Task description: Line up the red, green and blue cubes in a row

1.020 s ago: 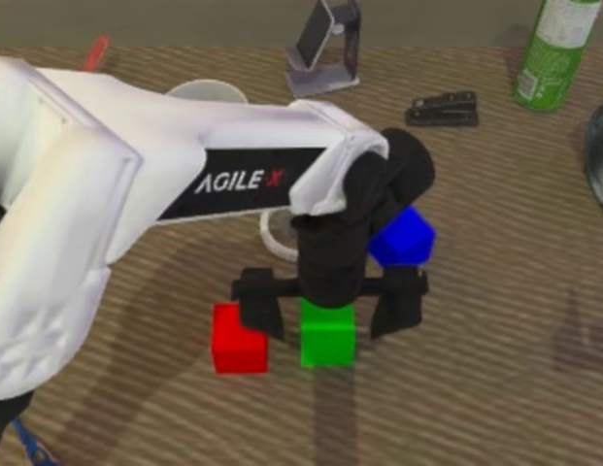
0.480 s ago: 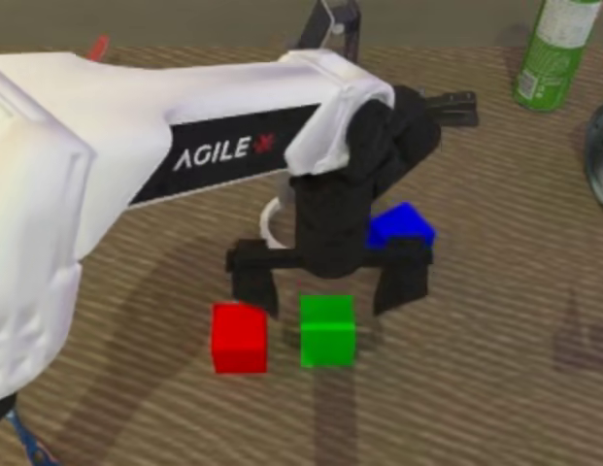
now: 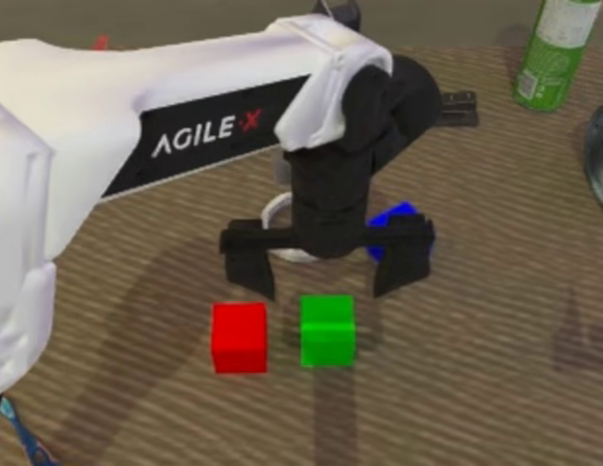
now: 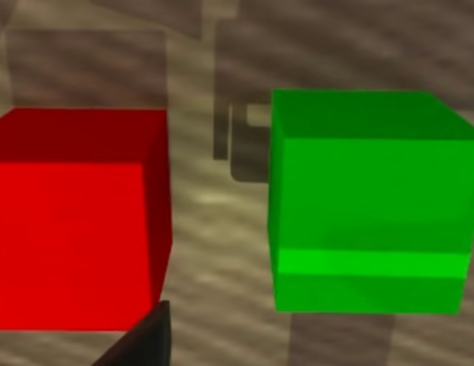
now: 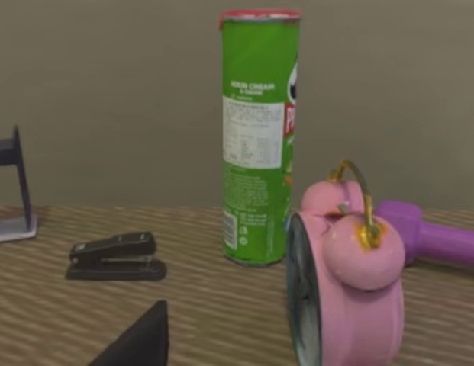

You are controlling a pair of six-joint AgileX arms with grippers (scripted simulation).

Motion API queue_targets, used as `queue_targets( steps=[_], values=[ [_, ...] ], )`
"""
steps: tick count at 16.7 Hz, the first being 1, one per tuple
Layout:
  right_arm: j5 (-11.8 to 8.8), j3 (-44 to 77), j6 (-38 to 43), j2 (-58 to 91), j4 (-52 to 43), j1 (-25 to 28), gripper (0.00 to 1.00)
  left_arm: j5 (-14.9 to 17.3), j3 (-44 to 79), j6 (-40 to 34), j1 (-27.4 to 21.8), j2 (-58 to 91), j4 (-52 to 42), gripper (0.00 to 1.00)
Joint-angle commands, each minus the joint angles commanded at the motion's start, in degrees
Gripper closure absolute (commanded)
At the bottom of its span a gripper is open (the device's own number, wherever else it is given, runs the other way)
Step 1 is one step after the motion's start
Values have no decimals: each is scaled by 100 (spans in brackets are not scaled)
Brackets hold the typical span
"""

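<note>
The red cube (image 3: 240,337) and the green cube (image 3: 327,330) sit side by side on the table with a small gap between them. They fill the left wrist view as red cube (image 4: 69,229) and green cube (image 4: 366,206). My left gripper (image 3: 326,286) hangs open just behind the green cube, holding nothing. One of its fingers (image 4: 145,343) shows beside the red cube. The blue cube (image 3: 396,216) lies farther back to the right, mostly hidden behind that gripper. My right arm is outside the top view; only one dark finger (image 5: 141,339) shows.
A green can (image 3: 553,49) stands at the back right, a black stapler (image 3: 458,105) to its left. A pink alarm clock (image 5: 351,290) and a purple dumbbell (image 5: 427,236) sit at the right edge. A white ring (image 3: 277,228) lies under my left arm.
My left gripper has lifted off the green cube and drawn back, still open. The green cube stays beside the red one. The gripper now hides more of the blue cube.
</note>
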Motion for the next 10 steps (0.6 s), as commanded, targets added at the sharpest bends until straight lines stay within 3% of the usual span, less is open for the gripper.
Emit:
queue_targets(
  steps=[5,10],
  values=[
    [-20,876,-20,869,-569,248,0,-65,-663,189,362,-795,545,0],
    [-8,3098,-73,3209,-1918,756,0,-130,-2473,680,1263,-2791,1654,0]
  ],
)
